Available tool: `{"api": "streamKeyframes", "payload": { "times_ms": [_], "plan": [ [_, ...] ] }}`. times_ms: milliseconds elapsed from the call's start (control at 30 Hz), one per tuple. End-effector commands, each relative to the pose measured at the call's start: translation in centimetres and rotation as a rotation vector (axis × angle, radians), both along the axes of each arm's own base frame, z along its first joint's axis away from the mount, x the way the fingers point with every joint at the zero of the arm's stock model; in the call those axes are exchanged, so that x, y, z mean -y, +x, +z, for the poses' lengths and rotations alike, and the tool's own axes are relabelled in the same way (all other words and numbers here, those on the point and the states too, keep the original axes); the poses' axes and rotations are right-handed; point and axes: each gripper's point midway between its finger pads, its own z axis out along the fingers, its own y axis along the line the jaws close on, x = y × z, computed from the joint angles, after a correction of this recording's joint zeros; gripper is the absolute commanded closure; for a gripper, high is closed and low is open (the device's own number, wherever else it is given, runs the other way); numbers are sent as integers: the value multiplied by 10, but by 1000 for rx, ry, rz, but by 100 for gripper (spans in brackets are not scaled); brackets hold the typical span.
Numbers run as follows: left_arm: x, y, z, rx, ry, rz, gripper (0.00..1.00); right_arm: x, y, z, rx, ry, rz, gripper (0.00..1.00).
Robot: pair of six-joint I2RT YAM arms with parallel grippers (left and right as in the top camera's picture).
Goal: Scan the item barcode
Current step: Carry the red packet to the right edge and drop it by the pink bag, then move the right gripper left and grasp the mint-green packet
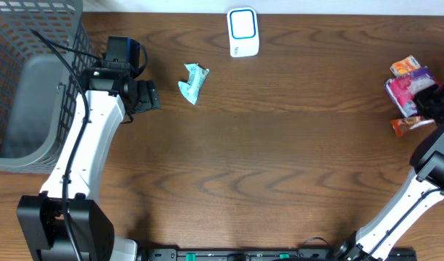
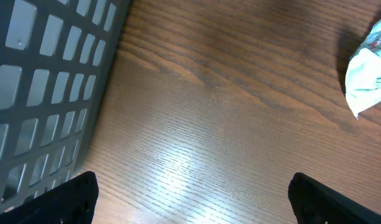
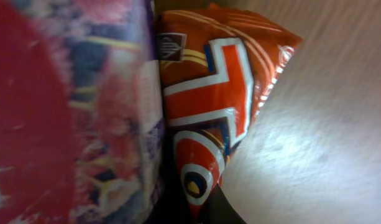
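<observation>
Wrapper (image 2: pixel 367 81) in teal lies ahead-right of our spread left gripper (image 2: pixel 198 199); our right gripper (image 1: pixel 430 103), pinched together, faces an orange packet (image 3: pixel 221 93), print unreadable.

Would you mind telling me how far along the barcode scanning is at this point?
Nothing looks finished: the teal packet lies loose on the table beside the open, empty left hand. In hand: the right hand is shut among the snack pile, though a grip isn't visible. Still to do: bringing a packet to the scanner.
</observation>
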Motion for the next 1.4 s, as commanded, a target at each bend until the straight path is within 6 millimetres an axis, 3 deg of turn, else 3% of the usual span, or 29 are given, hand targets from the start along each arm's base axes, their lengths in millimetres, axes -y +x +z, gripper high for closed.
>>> {"api": "streamKeyframes", "payload": {
  "times_ms": [0,200,433,600,700,800,1133,1233,1367],
  "plan": [
    [-4,1,-2,-8,21,3,2,-25,21,2,103,106,-145,99],
    [-4,1,-2,-8,21,3,2,-57,70,10,276,217,-98,99],
    [-4,1,-2,-8,21,3,2,-59,80,13,308,205,-74,98],
    [-4,1,-2,-8,21,3,2,-56,81,16,316,199,-64,72],
    [-4,1,-2,-8,21,3,2,-55,83,24,319,191,-40,64],
    [-4,1,-2,-8,21,3,2,-54,84,39,323,187,-34,62],
    [-4,1,-2,-8,21,3,2,-59,83,122,371,158,-6,62],
    [-4,1,-2,-8,21,3,2,-77,86,139,401,196,51,63],
    [-4,1,-2,-8,21,3,2,-141,106,161,526,398,313,64]
  ]
}}
